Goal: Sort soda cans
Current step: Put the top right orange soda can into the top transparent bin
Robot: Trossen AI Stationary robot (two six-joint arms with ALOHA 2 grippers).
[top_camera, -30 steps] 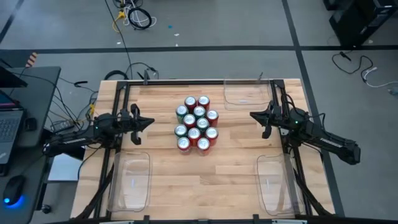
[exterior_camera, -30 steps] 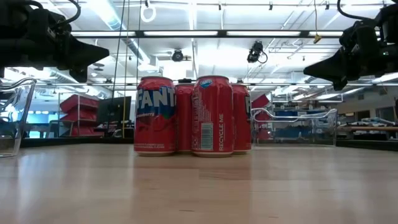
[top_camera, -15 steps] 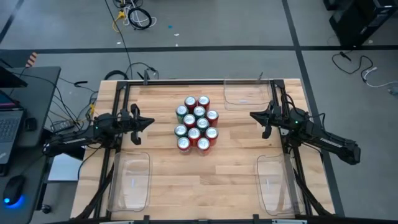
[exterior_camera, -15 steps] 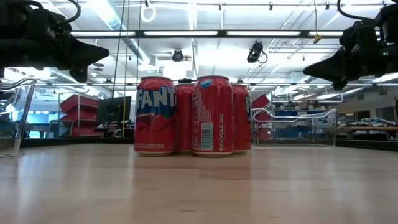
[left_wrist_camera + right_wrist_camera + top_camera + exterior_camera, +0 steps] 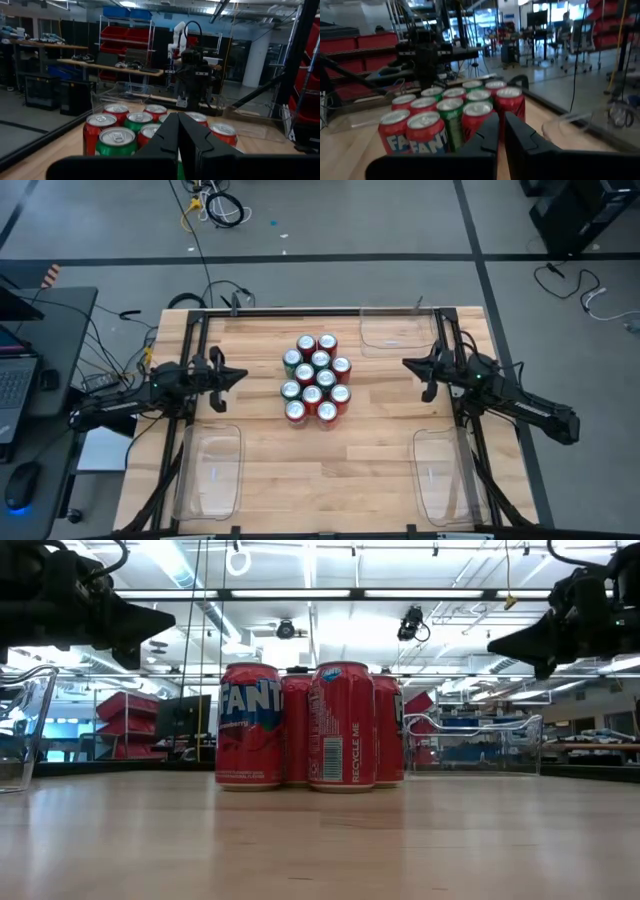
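Note:
Several soda cans, red and green with silver tops, stand upright in a tight cluster at the middle of the wooden table. In the low view the nearest ones are red cans. My left gripper hovers to the left of the cluster, shut and empty, pointing at the cans. My right gripper hovers to the right of the cluster, shut and empty, pointing at the cans. Both grippers are above can-top height in the low view: the left and the right.
Three clear plastic bins lie on the table: one at the far right, one at the near left, one at the near right. Bare wood lies between the cluster and each gripper. A laptop and cables sit beyond the table's left edge.

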